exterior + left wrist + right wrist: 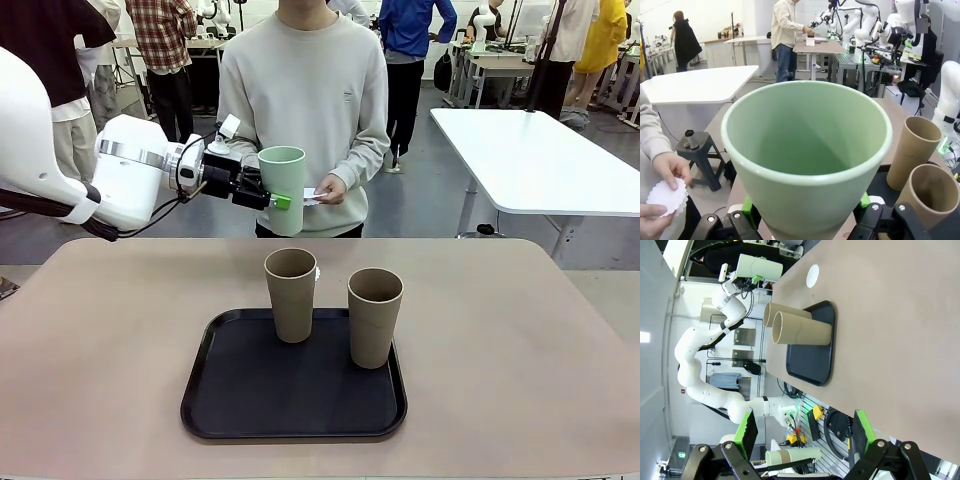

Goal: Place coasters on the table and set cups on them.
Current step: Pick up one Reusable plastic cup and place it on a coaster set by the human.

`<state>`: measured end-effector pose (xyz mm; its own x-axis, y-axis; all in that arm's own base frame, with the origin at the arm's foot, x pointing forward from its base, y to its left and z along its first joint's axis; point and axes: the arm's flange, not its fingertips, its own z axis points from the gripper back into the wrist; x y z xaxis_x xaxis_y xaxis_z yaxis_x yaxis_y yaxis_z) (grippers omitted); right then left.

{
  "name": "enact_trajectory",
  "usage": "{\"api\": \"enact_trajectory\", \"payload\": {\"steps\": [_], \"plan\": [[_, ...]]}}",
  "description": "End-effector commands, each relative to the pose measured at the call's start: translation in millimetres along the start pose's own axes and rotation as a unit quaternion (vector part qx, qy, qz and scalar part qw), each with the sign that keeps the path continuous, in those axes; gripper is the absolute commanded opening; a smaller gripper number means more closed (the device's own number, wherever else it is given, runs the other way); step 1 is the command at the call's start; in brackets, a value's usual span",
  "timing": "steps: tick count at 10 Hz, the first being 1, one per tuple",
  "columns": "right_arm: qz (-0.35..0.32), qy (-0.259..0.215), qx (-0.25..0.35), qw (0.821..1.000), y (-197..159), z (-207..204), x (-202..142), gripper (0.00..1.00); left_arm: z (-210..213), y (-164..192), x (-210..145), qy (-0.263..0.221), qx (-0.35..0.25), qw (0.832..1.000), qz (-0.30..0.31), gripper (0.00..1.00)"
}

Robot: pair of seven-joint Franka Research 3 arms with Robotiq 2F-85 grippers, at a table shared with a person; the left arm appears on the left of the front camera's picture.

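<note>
left hand (272, 198) holds cup (285, 168) above table (100, 330) edge

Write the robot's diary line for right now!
left gripper: shut on mint cup, midair | right gripper: open | tan cups: on tray | coaster: on table

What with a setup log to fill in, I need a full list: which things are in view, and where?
mint green cup: one, pale green, held in the air over the table's far side
tan cups: two, tan-brown, upright on the tray
coasters: at least two, white, one flat on the table beyond the tray, the rest in the person's hands
tray: one, black, mid-table
table: one, beige
white table: one, behind, at right
person's hands: holding a coaster
left gripper: shut on the mint green cup
right gripper: open, holding nothing
</note>
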<state>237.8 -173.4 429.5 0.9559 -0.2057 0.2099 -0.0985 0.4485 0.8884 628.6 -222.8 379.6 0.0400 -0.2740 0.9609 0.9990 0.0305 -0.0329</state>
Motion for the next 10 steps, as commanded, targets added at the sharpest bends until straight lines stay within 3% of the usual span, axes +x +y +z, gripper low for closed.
{"api": "enact_trajectory", "payload": {"steps": [1,10], "plan": [[0.001,-0.007,0.003,1.000,-1,0,2,1.00,-15,18,-6,-0.001,-0.017,1.000,-0.005,0.86],[0.001,-0.007,0.003,1.000,-1,0,2,1.00,-39,24,-27,0.015,-0.017,1.000,0.008,0.86]]}}
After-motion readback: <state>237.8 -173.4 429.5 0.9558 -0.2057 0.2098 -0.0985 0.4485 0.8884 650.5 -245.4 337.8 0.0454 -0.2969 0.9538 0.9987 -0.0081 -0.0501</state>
